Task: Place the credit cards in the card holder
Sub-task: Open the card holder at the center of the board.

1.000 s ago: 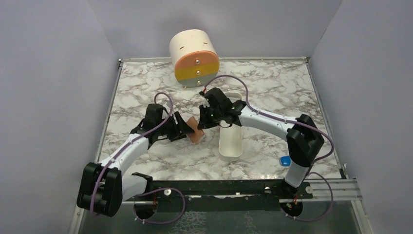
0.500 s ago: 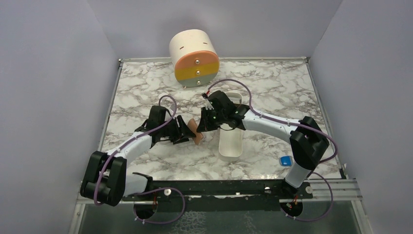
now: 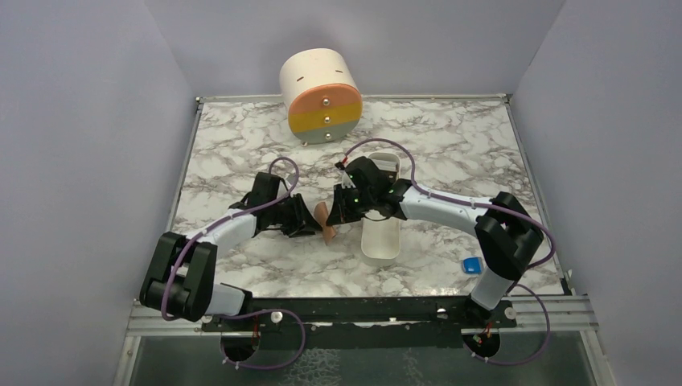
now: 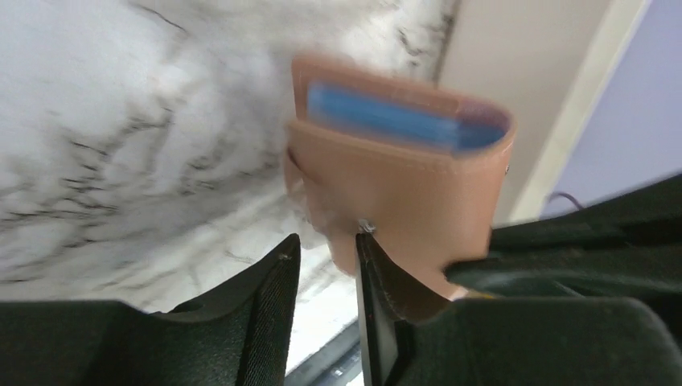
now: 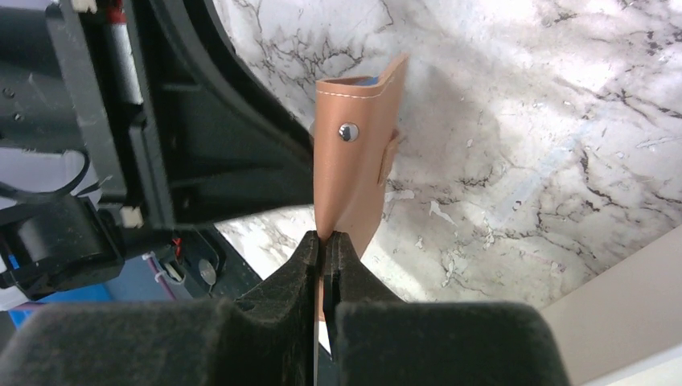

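**Right tool pinches the holder; left tool gapes beside it**

The holder (image 3: 325, 222) hangs over the middle of the tabletop (image 3: 241, 145), about halfway between the left and right edges and a little toward the near edge. It is just left of the white tray (image 3: 380, 241).

The right tool (image 5: 326, 241) is closed tight on the holder's lower edge, with tan leather pressed between its two black fingers (image 5: 289, 281). From the right wrist the holder (image 5: 354, 169) stands nearly upright and folded. Its snap stud (image 5: 348, 131) faces the camera, and a sliver of blue shows at the top.

The left tool (image 4: 322, 249) comes in from the opposite side. Its fingers (image 4: 269, 314) stand apart with marble showing between them. The holder (image 4: 402, 185) sits just past the fingertips, its lower corner close to one of them. This view is blurred, so I cannot tell whether they touch. A blue card (image 4: 386, 117) sits inside the fold, with its long edge showing above the leather.

A small blue block (image 3: 471, 264) lies near the right near corner. A round cream drum (image 3: 320, 96) with an orange, yellow and grey face stands at the far edge.
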`<state>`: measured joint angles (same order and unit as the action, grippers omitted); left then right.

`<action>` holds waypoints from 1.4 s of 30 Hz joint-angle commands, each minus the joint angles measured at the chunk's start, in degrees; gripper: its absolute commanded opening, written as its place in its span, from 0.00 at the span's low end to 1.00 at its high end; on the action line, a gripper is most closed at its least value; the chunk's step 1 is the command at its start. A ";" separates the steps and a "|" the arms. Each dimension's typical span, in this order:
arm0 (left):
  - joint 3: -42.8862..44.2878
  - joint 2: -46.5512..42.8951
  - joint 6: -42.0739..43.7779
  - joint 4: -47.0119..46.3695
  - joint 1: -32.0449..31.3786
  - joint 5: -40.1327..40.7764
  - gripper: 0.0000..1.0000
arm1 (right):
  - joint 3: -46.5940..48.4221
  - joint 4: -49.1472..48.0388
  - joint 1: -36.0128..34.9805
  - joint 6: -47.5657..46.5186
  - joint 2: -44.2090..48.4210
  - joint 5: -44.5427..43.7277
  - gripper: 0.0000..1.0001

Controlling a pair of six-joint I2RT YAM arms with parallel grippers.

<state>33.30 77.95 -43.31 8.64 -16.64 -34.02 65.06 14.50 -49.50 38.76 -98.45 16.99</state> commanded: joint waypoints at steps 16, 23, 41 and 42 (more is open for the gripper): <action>1.92 -0.80 5.20 5.68 0.76 8.72 0.09 | -1.12 1.29 -0.95 -0.47 0.71 1.59 0.01; 0.24 -3.13 4.41 6.81 0.74 6.68 0.25 | -0.76 0.66 -0.95 -0.18 -1.19 0.97 0.01; -3.42 -0.41 2.38 3.31 0.74 3.89 0.39 | -2.86 -2.74 -0.95 1.58 -3.71 -3.06 0.01; -3.80 -0.20 1.95 3.31 0.74 4.11 0.39 | -2.88 -2.68 -0.95 1.51 -3.88 -3.49 0.01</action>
<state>30.94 76.79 -40.14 13.28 -15.92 -28.08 62.70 14.00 -49.93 39.92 -101.41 16.73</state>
